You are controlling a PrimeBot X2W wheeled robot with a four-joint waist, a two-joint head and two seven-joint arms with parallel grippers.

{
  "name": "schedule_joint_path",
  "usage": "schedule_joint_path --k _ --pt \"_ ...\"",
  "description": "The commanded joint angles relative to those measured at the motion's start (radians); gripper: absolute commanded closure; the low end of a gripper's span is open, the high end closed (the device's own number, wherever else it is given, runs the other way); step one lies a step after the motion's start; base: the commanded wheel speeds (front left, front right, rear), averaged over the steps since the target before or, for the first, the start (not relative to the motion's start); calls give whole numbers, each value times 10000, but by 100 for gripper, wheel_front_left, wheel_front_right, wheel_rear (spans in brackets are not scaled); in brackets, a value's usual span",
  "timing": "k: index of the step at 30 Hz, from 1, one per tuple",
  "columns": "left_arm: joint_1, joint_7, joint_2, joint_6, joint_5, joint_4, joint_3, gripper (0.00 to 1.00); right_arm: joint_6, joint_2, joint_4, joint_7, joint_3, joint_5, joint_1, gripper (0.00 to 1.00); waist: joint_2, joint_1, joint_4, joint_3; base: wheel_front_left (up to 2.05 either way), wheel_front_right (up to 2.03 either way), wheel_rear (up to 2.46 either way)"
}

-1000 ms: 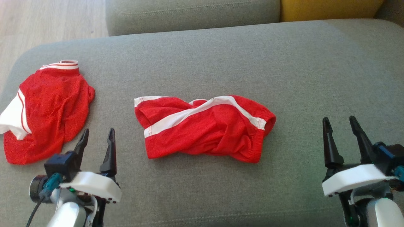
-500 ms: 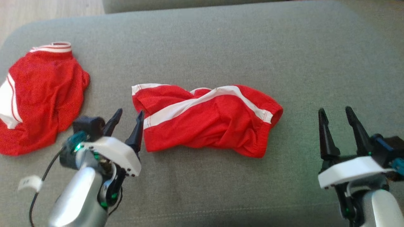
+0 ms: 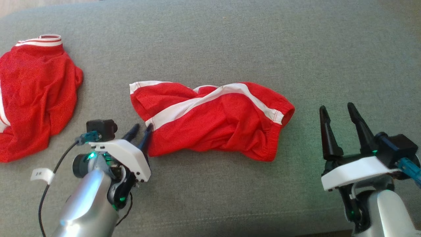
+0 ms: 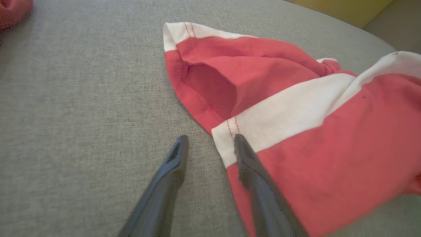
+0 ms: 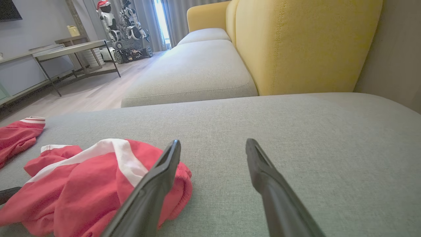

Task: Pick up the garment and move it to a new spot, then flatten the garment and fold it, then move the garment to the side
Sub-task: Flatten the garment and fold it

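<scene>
**Chief:** Report step in hand.

**Inspector:** Judged as the first: picking up. Finds the garment (image 3: 210, 121) lying crumpled and unlifted on the grey cushion (image 3: 230, 39). Finds the left gripper (image 3: 142, 129) at the garment's near-left corner, spread, one finger over the white band (image 4: 296, 112), the other on bare cushion just beside the garment's edge. Pinches nothing yet.

**Chief:** And the right gripper (image 3: 336, 107)?

**Inspector:** Found spread as well, holding nothing, well apart to the garment's right.

**Chief:** State what the next move calls for.

**Inspector:** Likely calls for closing on that corner, then lifting. Probably also calls for bringing the right gripper in to the garment's right end for a two-point carry. Risks catching one layer only, given the twist in the cloth.

**Chief:** Give the count.

**Inspector:** Counts two grippers and two red pieces of clothing: the garment, plus a second red garment (image 3: 33, 95) well to its left, untouched. Counts one cushion beneath both.
</scene>
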Motion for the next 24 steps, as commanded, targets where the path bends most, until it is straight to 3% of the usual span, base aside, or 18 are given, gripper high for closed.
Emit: schedule_joint_path --k 1,12,24 --pt "-579 -79 100 -125 -117 -33 314 100 42 -54 -280 -77 379 123 -383 0 0 0 -32 36 0 0 0" --pt "-849 -633 31 -425 -220 618 168 100 42 -54 -164 -29 559 200 -363 0 0 0 -59 -7 0 0 0" --pt "-665 -1310 165 -210 -55 227 112 100 42 -54 -169 131 693 263 -203 0 0 0 67 -237 0 0 0"
